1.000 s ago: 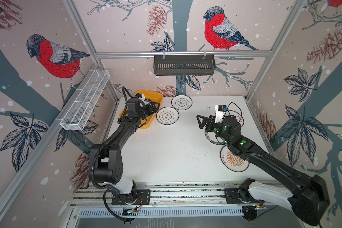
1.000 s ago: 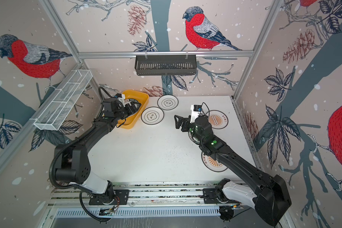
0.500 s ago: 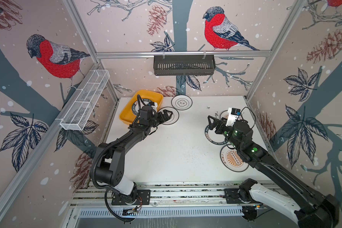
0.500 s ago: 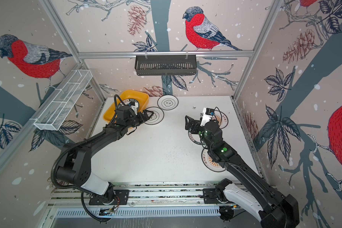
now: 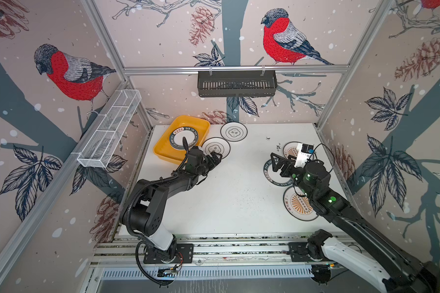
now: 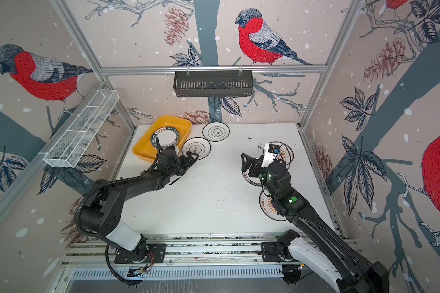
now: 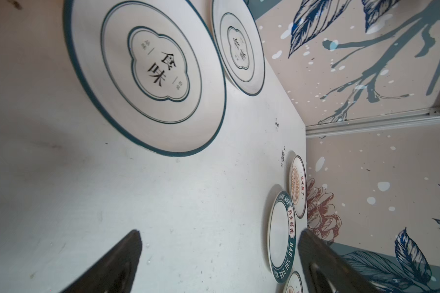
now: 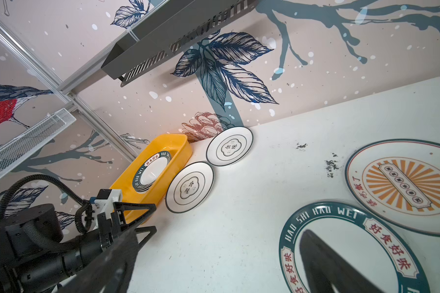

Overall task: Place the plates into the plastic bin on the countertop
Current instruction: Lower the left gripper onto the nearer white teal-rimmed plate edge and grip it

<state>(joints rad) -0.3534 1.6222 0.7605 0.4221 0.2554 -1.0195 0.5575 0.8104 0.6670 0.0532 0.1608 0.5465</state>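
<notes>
Both jaws spread wide, empty; green-rimmed plates (image 5: pixel 193 137) stacked in yellow bin (image 5: pixel 160 149).

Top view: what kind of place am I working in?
Probably a mock kitchen test cell: bird-print wall panels in an aluminium frame, a white countertop with plates, and a yellow bin.

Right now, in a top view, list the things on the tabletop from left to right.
Yellow bin → nearer flower plate → farther flower plate → green-rimmed plate → front sunburst plate.
</notes>
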